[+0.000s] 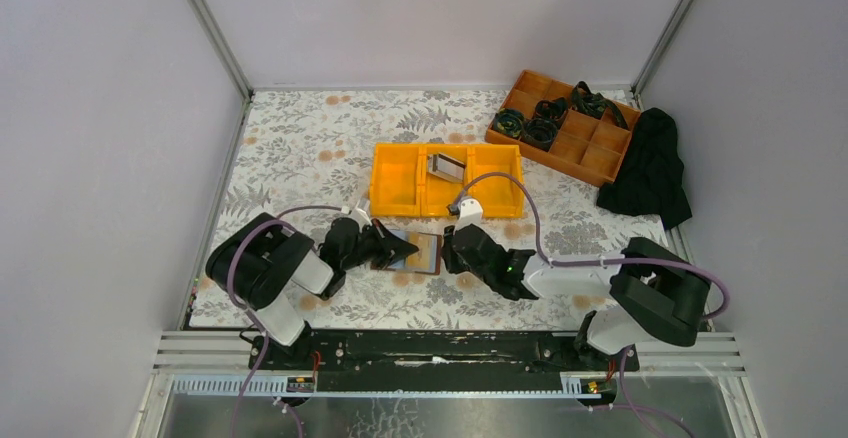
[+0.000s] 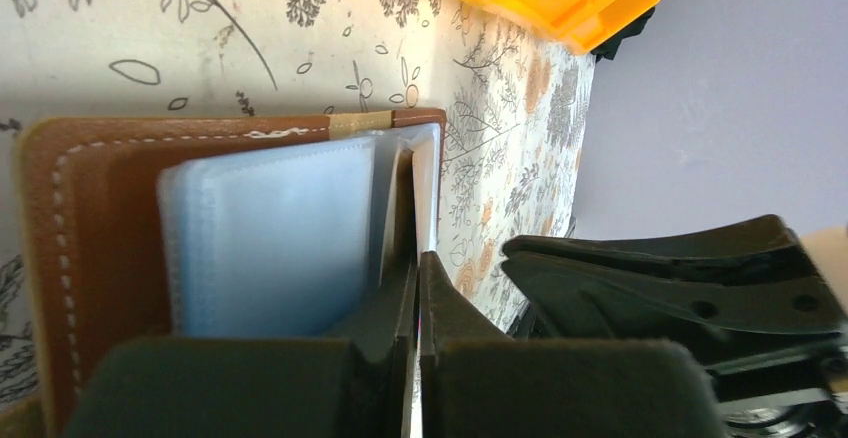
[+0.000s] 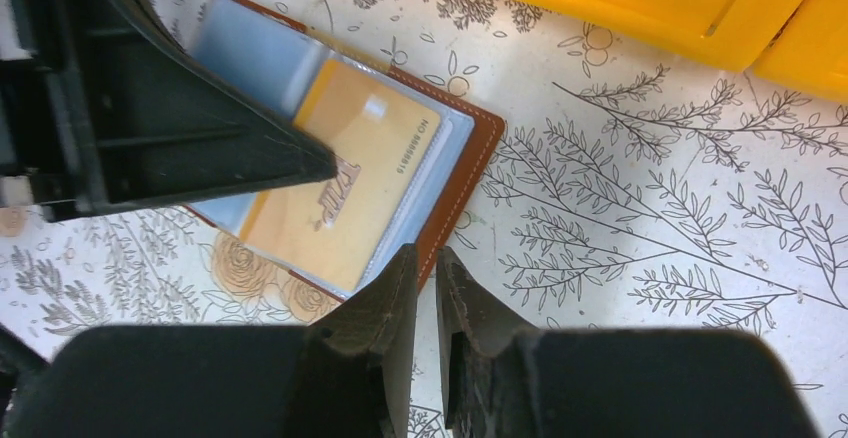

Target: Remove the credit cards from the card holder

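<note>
One grey card is already lying in the middle compartment of the yellow bin. The brown card holder is lying open on the bench between the arms, with a gold card sitting in its clear sleeve. The left gripper is pressing its fingers together on a thin pale edge there. The right gripper is slightly open at the card holder's rim. At least the gold card is waiting to come out.

Robot lab test cell: plain panel walls, aluminium frame posts, slotted mounting rail along tabletop's near edge.
</note>
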Robot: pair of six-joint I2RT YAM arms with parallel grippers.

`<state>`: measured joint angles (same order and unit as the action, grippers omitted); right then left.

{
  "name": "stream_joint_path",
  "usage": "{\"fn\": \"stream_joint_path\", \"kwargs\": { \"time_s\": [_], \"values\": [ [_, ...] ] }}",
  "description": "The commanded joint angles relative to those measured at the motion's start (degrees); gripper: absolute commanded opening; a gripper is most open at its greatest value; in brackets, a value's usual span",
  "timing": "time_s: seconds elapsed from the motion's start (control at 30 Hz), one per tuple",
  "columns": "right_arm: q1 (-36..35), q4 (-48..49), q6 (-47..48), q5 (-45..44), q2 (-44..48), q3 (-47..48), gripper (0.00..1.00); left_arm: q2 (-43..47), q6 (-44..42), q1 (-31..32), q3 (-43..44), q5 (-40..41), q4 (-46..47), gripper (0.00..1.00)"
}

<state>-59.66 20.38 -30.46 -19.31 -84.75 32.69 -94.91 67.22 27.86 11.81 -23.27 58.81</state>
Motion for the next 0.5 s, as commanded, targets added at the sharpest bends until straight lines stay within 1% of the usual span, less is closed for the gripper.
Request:
{"fn": "stream_joint_path", "kwargs": {
  "time_s": [0.0, 0.23, 0.37, 0.47],
  "values": [
    [-1.0, -0.7, 0.8, 0.5, 2.8, 1.0, 0.19, -3.2, 0.4, -0.3, -1.4, -1.7, 7.0, 0.00],
    [-1.1, 1.1, 1.3, 2.8, -2.1, 4.3, 0.19, -8.3, 2.5, -0.3, -2.4, -2.4, 13.9, 0.00],
    [-1.1, 4.0, 0.5, 5.3, -4.2, 5.2, 0.19, -8.2, 2.1, -0.3, -2.4, -2.5, 13.9, 0.00],
    [-1.1, 4.8, 0.0, 5.9, -5.3, 5.6, 0.19, -7.3, 1.5, -0.3, -2.2, -2.5, 12.0, 0.00]
  ]
}}
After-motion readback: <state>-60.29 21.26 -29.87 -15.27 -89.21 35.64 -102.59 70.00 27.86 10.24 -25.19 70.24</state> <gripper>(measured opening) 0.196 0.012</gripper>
